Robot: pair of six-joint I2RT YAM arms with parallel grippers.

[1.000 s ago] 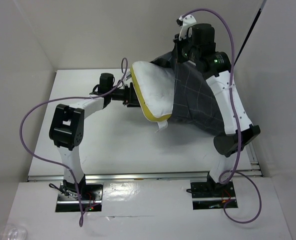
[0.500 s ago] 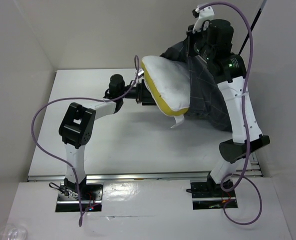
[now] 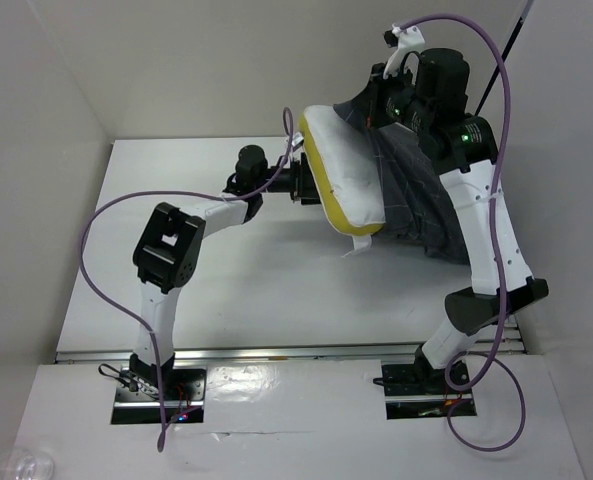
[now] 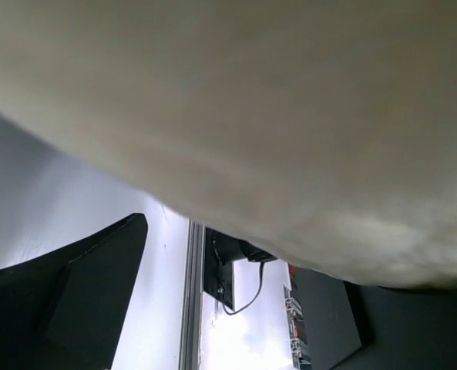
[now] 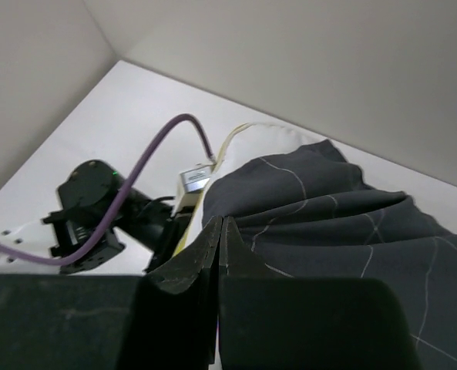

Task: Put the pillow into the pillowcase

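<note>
White-walled bay over a white table [image 3: 226,290]: pillow [image 3: 341,185] partway into pillowcase [image 3: 416,200], both held aloft.
Looks like the stuffing step, roughly half done: far end of pillow already inside the dark checked case, near end with its yellow band [image 3: 351,222] poking out to the left, all of it tilted on edge and off the surface. Right gripper [image 3: 373,104] high at the rear, fingers [image 5: 213,247] pressed together on a pinch of cloth. Left gripper [image 3: 308,187] against the bare end, fingers [image 4: 66,301] spread wide apart under bulging white filling, apparently clamping nothing. Best done by pushing straight along the length of the case, centred on the exposed end, with the pinch held high and taut to hold the mouth wide. Beware of soft filling buckling or sliding sideways off the open fingers.
</note>
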